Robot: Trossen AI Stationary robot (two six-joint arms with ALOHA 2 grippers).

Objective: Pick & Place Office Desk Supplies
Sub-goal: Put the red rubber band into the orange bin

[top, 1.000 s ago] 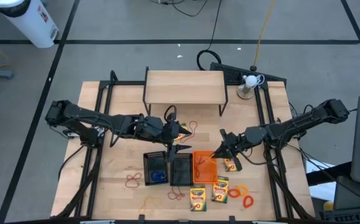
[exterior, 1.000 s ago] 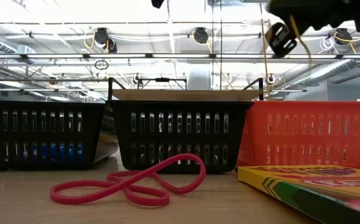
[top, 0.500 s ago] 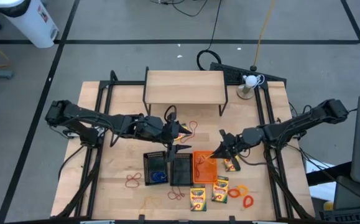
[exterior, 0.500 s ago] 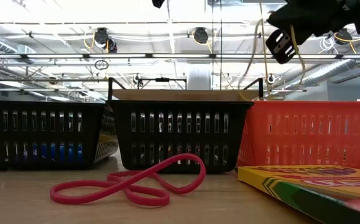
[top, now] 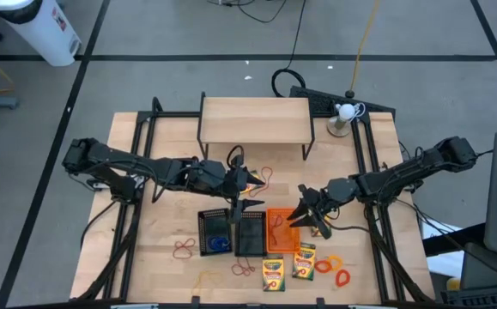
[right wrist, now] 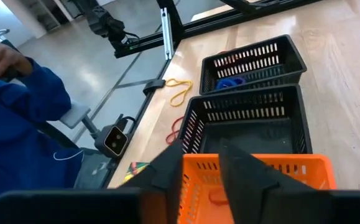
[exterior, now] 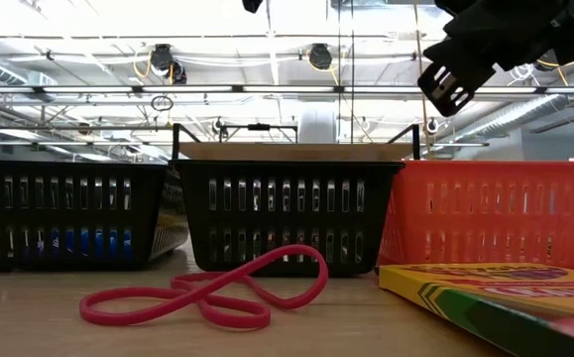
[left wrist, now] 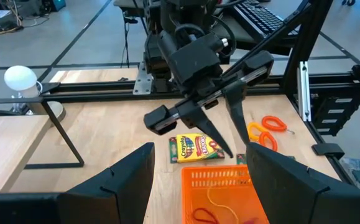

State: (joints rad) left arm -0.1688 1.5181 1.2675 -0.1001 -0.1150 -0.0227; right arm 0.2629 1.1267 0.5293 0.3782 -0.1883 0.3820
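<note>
Wooden table (top: 158, 249), grey floor (top: 179, 34), taped lines

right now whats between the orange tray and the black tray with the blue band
The second black tray, seemingly empty, sits between the orange tray and the black tray holding the blue band, clearest in the high view.

1. The left arm (top: 136, 167) is dark, nearly black, and made of long thin pieces with round joints.
2. The right arm (top: 403, 174) looks the same (dark all over).
3. The right gripper (left wrist: 220, 134) has a chunky black block and two thin pointy fingers.
4. A black cable loops above that block.
</note>
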